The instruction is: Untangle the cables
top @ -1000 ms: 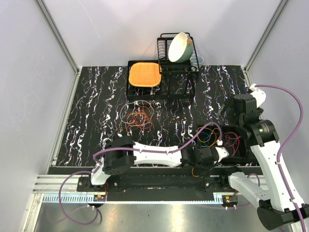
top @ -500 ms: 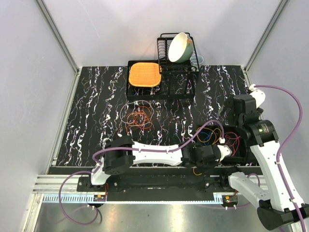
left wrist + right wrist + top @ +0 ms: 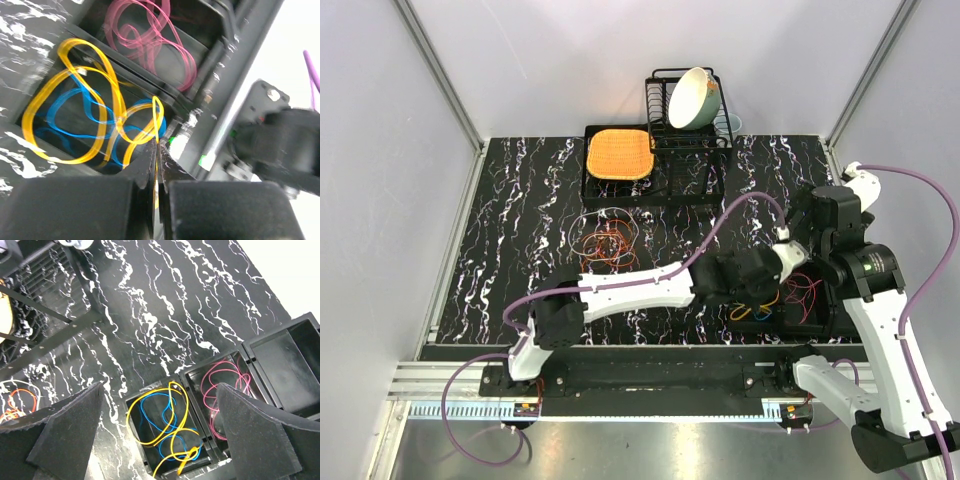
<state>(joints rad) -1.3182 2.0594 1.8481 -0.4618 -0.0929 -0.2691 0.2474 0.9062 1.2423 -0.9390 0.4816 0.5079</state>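
Note:
My left gripper (image 3: 158, 145) is shut on a strand of the yellow cable (image 3: 95, 100), which loops with a blue cable (image 3: 75, 112) in a black bin (image 3: 135, 405). In the top view the left gripper (image 3: 787, 258) hangs over that bin (image 3: 758, 318). A pink cable (image 3: 225, 390) lies in the neighbouring bin. My right gripper (image 3: 159, 390) is open and empty, high above both bins. A tangle of orange and red cables (image 3: 605, 245) lies on the table's middle.
A third black bin (image 3: 287, 360) to the right holds nothing. A black dish rack (image 3: 685, 150) with a bowl (image 3: 692, 98) and an orange basket (image 3: 618, 153) on a tray stand at the back. The left arm's purple hose (image 3: 720, 225) arcs over the table.
My left arm has swung up and away from the near edge, carrying the yellow strand above the bin. The right arm has shifted slightly back.

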